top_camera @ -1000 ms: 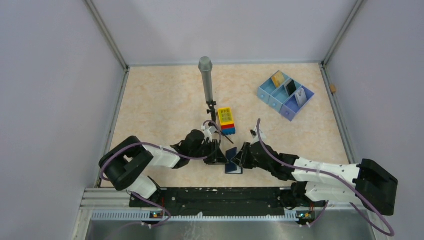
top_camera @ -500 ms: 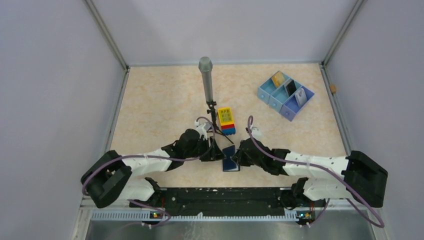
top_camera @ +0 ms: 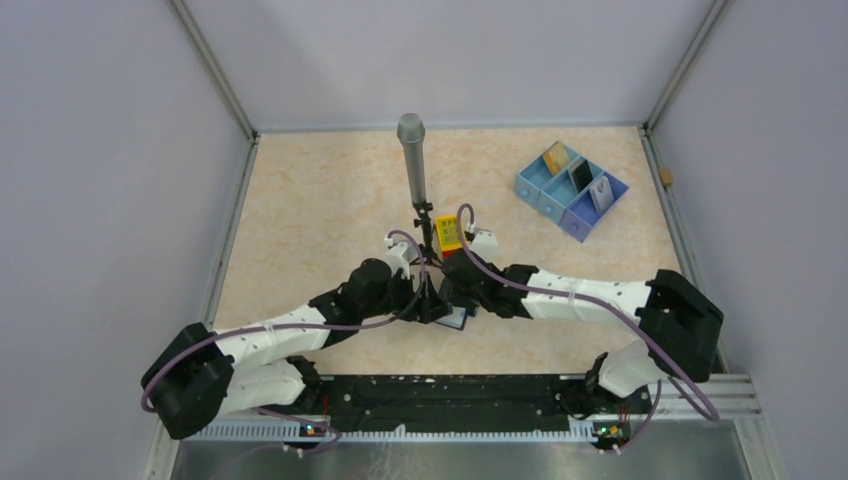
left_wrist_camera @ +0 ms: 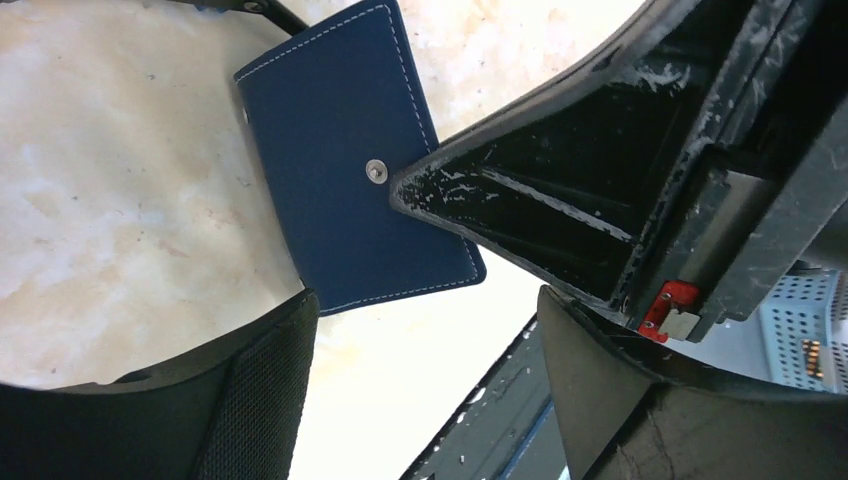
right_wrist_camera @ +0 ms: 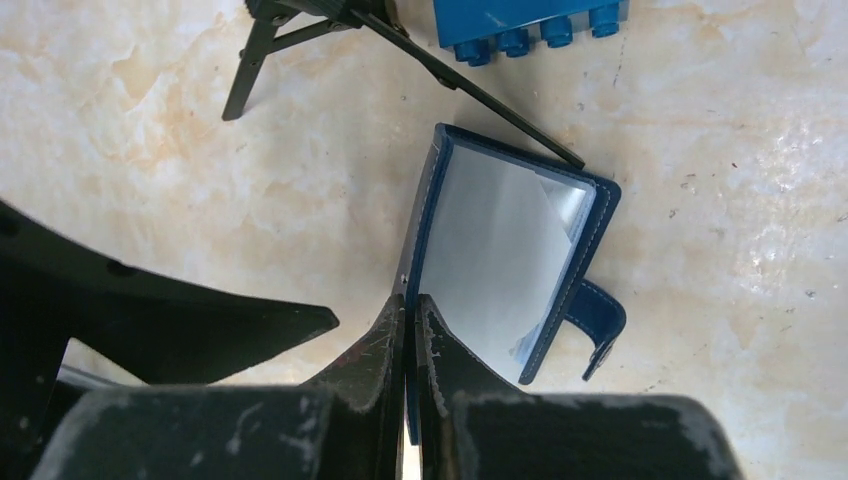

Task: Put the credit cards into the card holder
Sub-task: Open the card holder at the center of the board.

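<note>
**While my right gripper pinches the card holder, my left gripper stands wide**

Where my two arms meet at the lower middle of the top view, the navy card holder sits on the marbled surface. In my right wrist view it is in the centre of the frame, folded partly open, with a pale, shiny inner face showing and its snap tab lying out to the lower right. My right fingers are pressed together on the edge of its left cover. One leg of the tripod stand runs down to the holder's upper corner, and the blue base of the toy brick sits at the top edge.

In my left wrist view, the holder's stitched outer cover fills the upper middle, with its metal snap just beside the tip of my right gripper. My left fingers are spread far apart at the bottom corners and grip nothing.

The credit cards are well apart from the holder, at the upper right of the top view. They stand in the pale blue tray, one to a compartment: gold at the upper left, dark in the middle, pale at the lower right.
</note>
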`<state>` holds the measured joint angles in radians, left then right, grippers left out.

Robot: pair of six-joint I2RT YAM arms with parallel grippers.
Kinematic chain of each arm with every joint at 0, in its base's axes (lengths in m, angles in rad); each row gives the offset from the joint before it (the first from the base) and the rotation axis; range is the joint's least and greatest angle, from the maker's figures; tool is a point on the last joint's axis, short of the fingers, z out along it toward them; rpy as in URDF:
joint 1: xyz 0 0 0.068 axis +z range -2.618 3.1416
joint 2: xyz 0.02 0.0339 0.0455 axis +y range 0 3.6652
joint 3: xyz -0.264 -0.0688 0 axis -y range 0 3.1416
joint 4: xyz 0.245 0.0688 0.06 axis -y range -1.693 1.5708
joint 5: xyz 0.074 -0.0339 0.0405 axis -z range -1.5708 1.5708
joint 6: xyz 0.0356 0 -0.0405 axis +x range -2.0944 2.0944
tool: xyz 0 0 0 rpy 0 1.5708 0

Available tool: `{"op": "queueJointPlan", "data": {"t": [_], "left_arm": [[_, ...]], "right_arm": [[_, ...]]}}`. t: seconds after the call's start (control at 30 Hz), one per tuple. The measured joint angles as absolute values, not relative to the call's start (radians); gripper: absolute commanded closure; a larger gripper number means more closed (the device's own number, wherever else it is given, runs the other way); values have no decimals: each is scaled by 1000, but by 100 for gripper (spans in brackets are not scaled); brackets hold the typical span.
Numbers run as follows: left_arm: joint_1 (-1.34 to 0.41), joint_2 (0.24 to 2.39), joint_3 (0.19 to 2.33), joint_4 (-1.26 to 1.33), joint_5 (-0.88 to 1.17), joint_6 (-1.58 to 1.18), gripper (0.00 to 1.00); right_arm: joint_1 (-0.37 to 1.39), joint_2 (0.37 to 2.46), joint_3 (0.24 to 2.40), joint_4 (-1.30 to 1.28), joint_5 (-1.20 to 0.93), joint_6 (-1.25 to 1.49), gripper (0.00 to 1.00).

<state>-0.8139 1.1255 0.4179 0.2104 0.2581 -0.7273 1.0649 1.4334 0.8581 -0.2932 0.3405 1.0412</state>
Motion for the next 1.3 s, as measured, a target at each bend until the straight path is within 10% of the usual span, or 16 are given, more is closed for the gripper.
{"op": "queueJointPlan", "data": {"t": [1.3], "left_arm": [[-1092,1331,443,296,-283,-677,10]], "right_arm": [[1051,1517,952,-521,417,1092,100]]}}
